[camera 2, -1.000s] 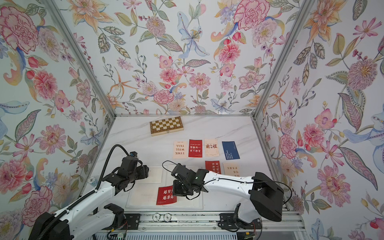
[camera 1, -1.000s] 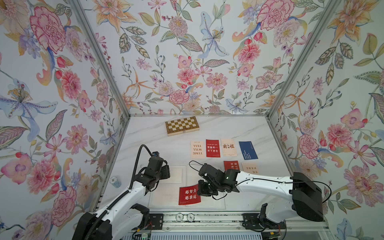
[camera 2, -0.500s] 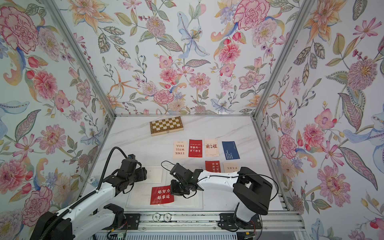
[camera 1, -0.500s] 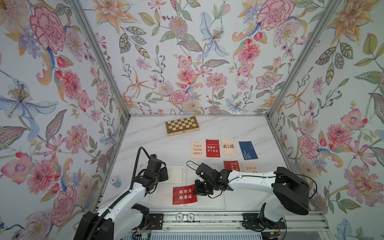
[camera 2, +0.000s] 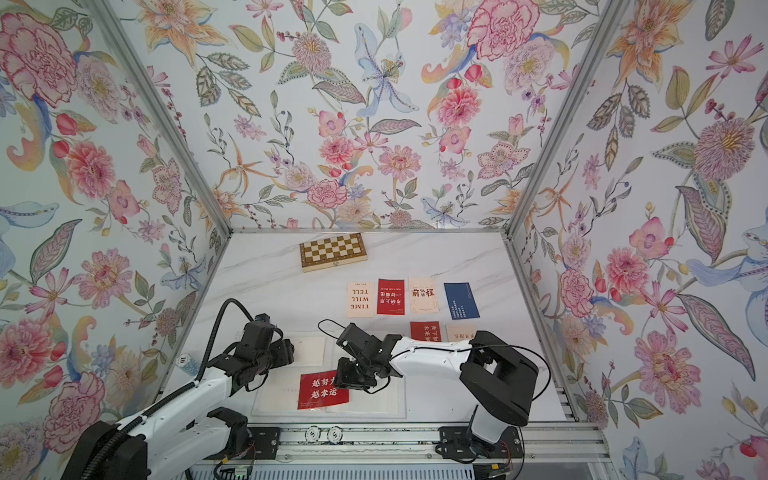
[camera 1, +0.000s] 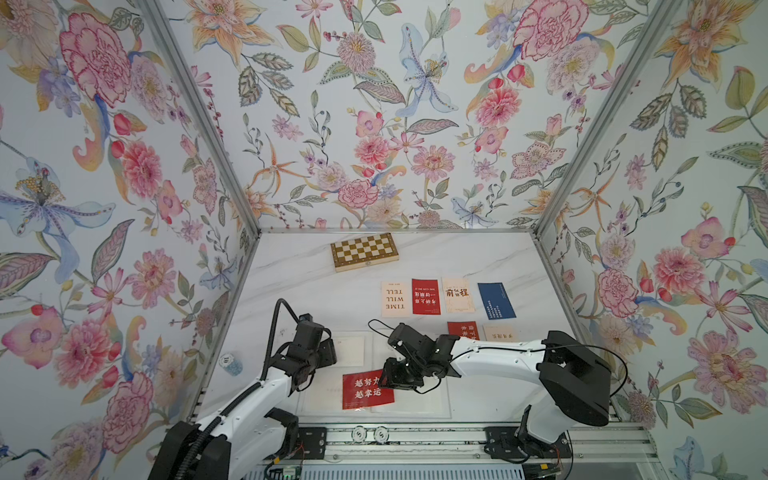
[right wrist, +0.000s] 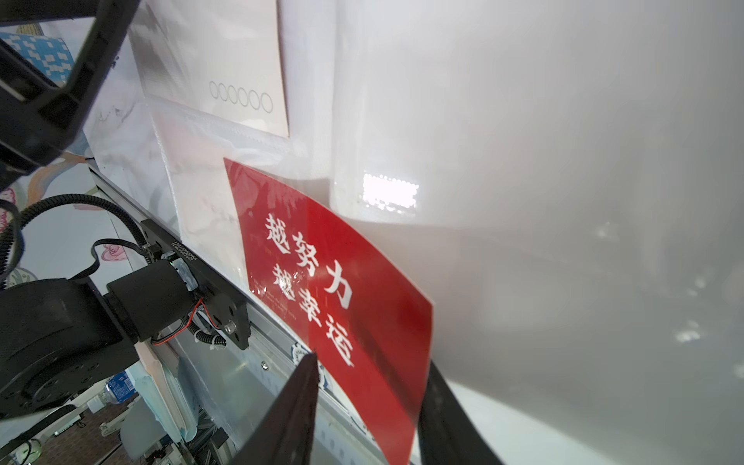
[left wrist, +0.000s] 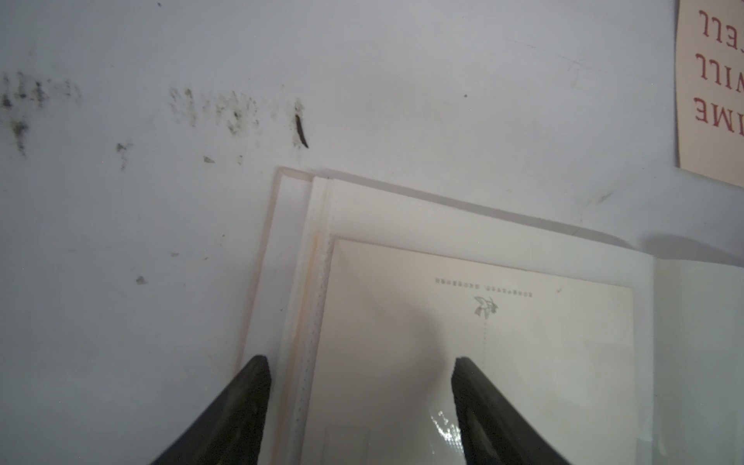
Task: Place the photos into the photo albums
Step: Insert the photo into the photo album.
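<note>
1. The right hand (right wrist: 370, 362) stands with its two black fingers (right wrist: 294, 410) apart, and a corner of the red card (right wrist: 342, 282) lies between them.
2. The red card, printed with white Chinese characters, lies on the open photo album (right wrist: 523, 161). Its far part is under a translucent sleeve (right wrist: 201, 209).
3. A cream card (right wrist: 225, 60) with a row of six small circles fills the neighbouring sleeve.
4. Beyond the album's edge run an aluminium rail (right wrist: 241, 362) and a black bracket (right wrist: 217, 306).
</note>
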